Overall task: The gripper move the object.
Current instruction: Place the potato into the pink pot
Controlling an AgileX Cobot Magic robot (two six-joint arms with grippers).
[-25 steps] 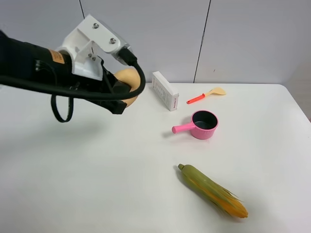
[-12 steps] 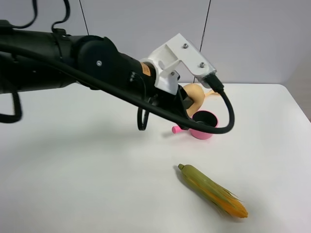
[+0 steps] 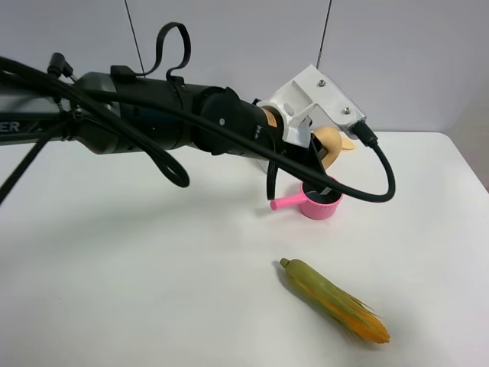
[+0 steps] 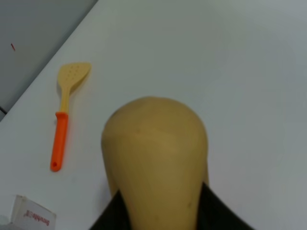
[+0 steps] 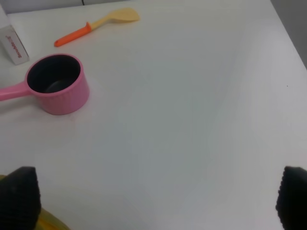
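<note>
Left fingers [image 3: 315, 163] are clamped on the object [image 3: 331, 139], which hangs clear of the table [image 3: 114, 267].

Exterior high: the left gripper [image 3: 325, 157] now sits over the pink pot [image 3: 312, 209], with the object above and behind the pot's rim. A second ago the same load was at the back left of the table, and half a second ago it was already by the pot, so the rightward sweep has slowed sharply. The grip looks unchanged across all three. The pot and the corn [image 3: 334, 300] have not shifted. The arm now hides the box.

Left wrist: the object [image 4: 156, 158] fills the centre of the view, with a black finger on each flank at its lower end. Only bare white table lies below it. The spatula [image 4: 64, 112] and a corner of the box [image 4: 31, 218] lie off to one side.

Right wrist: the right gripper [image 5: 153, 201] is spread wide and holds nothing, its two pads at opposite edges of the view. Pot and spatula lie ahead of it.

Judgement: the carry is well advanced and the release is not yet made. The task names no drop point. The fingers are well above the pot rim.
</note>
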